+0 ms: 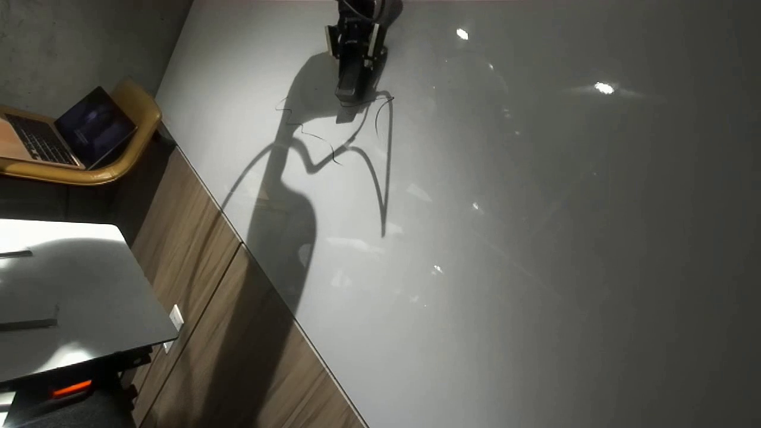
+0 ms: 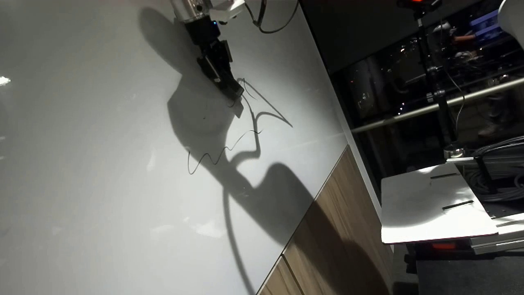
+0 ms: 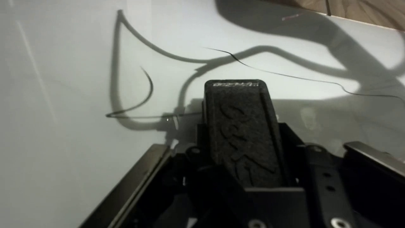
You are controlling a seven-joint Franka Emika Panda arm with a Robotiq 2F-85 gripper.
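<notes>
My gripper (image 3: 243, 136) is shut on a dark grey, felt-like block (image 3: 239, 107) with rounded corners, which looks like a board eraser. Black squiggles mark its upper face. In both exterior views, the gripper (image 1: 357, 53) (image 2: 217, 65) holds the block (image 1: 352, 80) (image 2: 232, 87) close to a glossy white board (image 1: 475, 333) (image 2: 102, 205). I cannot tell whether the block touches the board. A thin wavy black line (image 3: 269, 71) runs over the board on one side of the block. A short hooked black line (image 3: 151, 88) lies on the other side and runs behind the block.
Wood panels (image 1: 226, 333) (image 2: 339, 233) border the board. A laptop (image 1: 41, 139) rests on a yellow chair (image 1: 128, 160). A pale flat tabletop (image 1: 77, 285) (image 2: 430, 213) stands nearby. Arm cables (image 2: 262, 24) hang near the wrist. The arm's shadow covers part of the board.
</notes>
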